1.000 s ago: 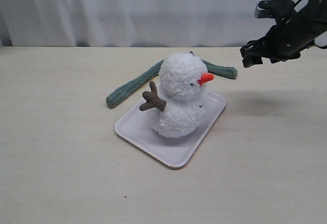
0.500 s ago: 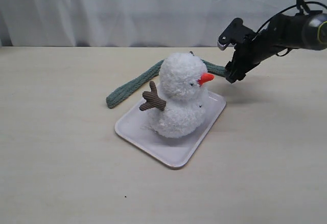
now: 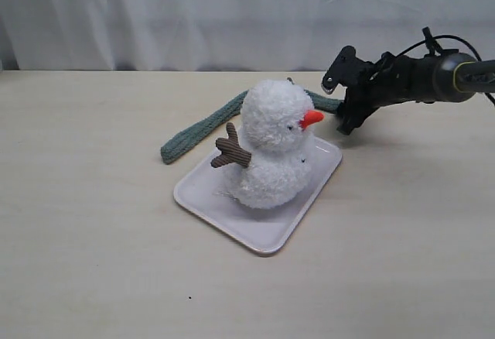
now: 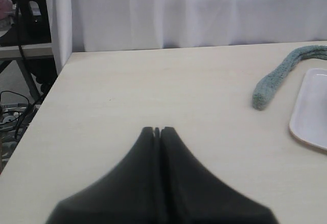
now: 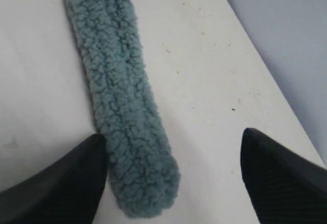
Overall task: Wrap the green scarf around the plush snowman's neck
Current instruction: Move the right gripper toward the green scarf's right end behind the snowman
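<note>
The plush snowman [image 3: 271, 153] sits upright on a white tray [image 3: 209, 196], its orange nose pointing right. Behind it the green scarf [image 3: 197, 131] lies flat on the table, running from its left end past the back of the head to a right end by the nose. My right gripper [image 3: 346, 116] is low over that right end, open. In the right wrist view the scarf's rounded end [image 5: 130, 147] lies between the two fingertips, right beside one fingertip [image 5: 61, 178], with bare table towards the other. My left gripper [image 4: 157, 130] is shut with nothing in it, above bare table, the scarf's left end [image 4: 278, 78] off to one side.
A white curtain [image 3: 232, 14] hangs behind the table's far edge. The tray's corner [image 4: 311, 106] shows in the left wrist view. In that view the table's side edge drops off to a floor with cables.
My right arm has swung in from the upper right and come down to the scarf's right end. The snowman, tray and scarf have not moved.
</note>
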Controlling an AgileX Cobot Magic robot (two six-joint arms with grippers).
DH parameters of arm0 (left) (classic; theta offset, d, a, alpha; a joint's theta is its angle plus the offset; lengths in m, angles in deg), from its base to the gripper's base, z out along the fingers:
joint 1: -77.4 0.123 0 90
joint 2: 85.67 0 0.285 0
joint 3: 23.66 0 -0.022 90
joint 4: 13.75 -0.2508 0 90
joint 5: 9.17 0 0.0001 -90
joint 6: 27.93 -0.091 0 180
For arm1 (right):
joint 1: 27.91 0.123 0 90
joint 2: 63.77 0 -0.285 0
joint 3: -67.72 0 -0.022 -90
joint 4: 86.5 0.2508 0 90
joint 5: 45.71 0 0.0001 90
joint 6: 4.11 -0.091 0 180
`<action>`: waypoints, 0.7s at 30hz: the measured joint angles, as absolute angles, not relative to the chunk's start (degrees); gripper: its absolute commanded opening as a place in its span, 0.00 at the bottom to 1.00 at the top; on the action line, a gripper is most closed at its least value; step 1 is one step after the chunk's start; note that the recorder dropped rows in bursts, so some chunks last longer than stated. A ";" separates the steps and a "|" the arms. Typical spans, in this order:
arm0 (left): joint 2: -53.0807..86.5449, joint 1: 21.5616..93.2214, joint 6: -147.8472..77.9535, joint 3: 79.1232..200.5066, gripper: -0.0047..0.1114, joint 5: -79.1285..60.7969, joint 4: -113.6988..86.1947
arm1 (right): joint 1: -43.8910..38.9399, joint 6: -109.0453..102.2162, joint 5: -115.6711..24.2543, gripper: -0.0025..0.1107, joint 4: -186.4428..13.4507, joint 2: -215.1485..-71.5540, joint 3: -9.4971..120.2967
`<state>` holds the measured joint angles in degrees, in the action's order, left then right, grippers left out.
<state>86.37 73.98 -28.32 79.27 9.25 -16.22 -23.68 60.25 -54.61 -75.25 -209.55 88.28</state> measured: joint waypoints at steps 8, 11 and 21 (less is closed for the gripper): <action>86.37 73.98 -28.32 79.27 0.04 9.25 -16.22 | -23.68 59.98 -52.78 0.17 -74.75 -210.70 88.41; 86.37 73.98 -28.32 79.27 0.04 9.25 -16.22 | -23.68 59.48 -53.74 0.06 -74.53 -210.93 88.41; 86.37 73.98 -28.32 79.27 0.04 9.25 -16.22 | -23.68 56.71 -61.30 0.06 -74.53 -207.73 88.20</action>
